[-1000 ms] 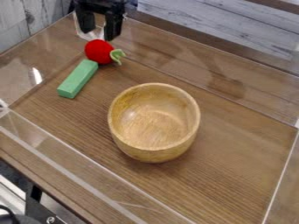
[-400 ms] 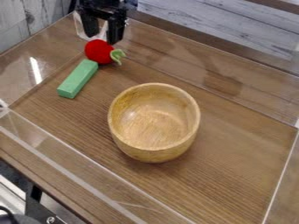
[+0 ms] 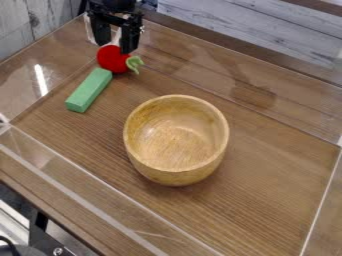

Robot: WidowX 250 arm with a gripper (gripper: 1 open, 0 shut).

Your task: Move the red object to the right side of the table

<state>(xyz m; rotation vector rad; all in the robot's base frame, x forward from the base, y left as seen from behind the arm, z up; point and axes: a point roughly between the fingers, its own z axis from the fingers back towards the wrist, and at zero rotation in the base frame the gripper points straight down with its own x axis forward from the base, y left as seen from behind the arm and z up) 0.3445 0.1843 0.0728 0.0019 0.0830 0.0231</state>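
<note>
- Worktop (image 3: 254, 160) was brown wood-grain laminate, pretty glossy, with pale glare patches near the far left corner and along the far edge.
- Low clear acrylic walls (image 3: 80, 185) ran round it; the near one cut diagonally across the bottom left of the view.
- Behind the far edge there was a whitish plank-style backdrop (image 3: 267, 25). Below the near left corner, some dark gear showed, too murky to tell what it was.
- Count: one red object, one green block, one wooden bowl, one pincer. That was it.
- Red object (image 3: 112, 60): small, round, bright red toy fruit with a light-green leafy tip poking toward the right side. Way smaller than the bowl. It sat near the far left corner of the worktop.
- Green block (image 3: 90, 89): flat rectangular bar, lying at a diagonal, its far end right up against the red object or just beside it, couldn't tell which.
- Wooden bowl (image 3: 177, 138): light wood, upright, empty, roughly mid-worktop, well apart from the other two.
- Pincer (image 3: 115, 40): black, pointing straight down, fingers spread wide, tips hanging right over the top of the red object. Couldn't tell if they touched it; nothing was pinched.
</note>
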